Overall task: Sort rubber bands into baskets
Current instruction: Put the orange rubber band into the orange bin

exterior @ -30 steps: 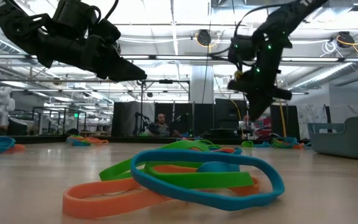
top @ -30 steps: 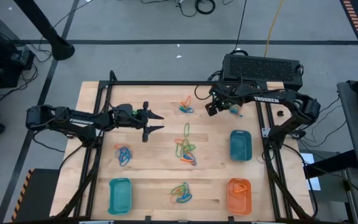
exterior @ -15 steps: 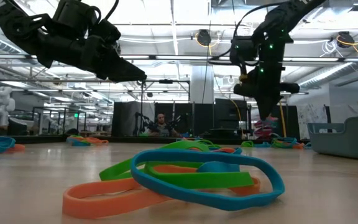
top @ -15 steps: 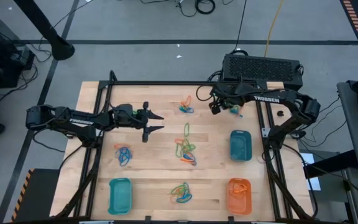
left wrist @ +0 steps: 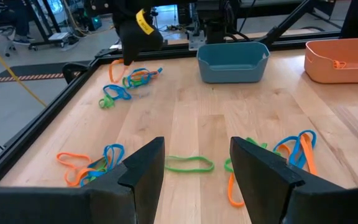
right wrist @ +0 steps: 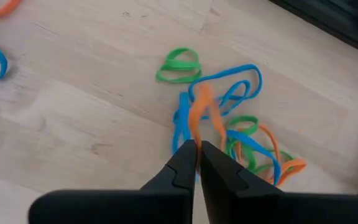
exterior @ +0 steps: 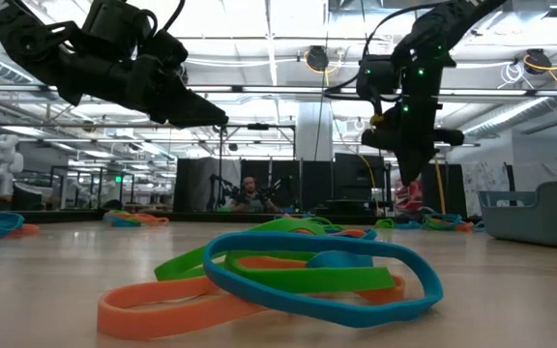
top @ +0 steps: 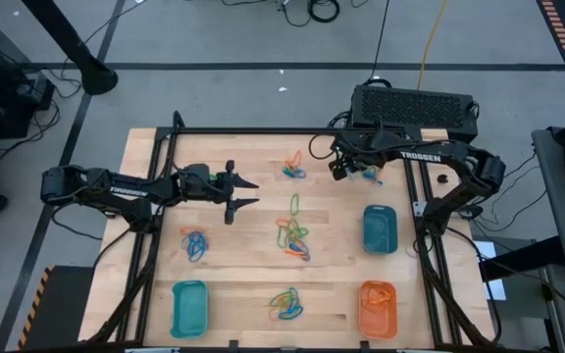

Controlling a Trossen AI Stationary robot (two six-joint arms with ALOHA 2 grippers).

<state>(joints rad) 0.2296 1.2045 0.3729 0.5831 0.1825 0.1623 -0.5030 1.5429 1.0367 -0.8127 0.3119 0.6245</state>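
Observation:
Rubber bands in orange, green and blue lie in loose piles on the wooden table (top: pixel 253 265), one pile at the middle (top: pixel 295 233) and one at the far right (top: pixel 371 175). My right gripper (top: pixel 339 169) hangs over that far right pile (right wrist: pixel 241 134), shut on an orange rubber band (right wrist: pixel 199 115). My left gripper (top: pixel 246 193) waits open above the table's left half, nothing between its fingers (left wrist: pixel 145 165). Two teal baskets (top: pixel 380 228) (top: pixel 189 306) and an orange basket (top: pixel 379 307) stand on the table. My right gripper pinches one orange rubber band (right wrist: pixel 196 134) between its two fingertips. The fingers come from above, slanting steeply down. The band hangs slack below them over the pile; whether its lower end touches the pile I cannot tell.
More band piles lie at the far middle (top: pixel 294 167), the left (top: pixel 195 245) and the near middle (top: pixel 286 304). A black frame rail (top: pixel 263 130) runs along the table's far edge, with a black box (top: pixel 412 108) behind it. The orange basket holds orange bands.
My right gripper has tipped at the wrist and now points more steeply down, staying over the far right pile with the orange band between its fingers.

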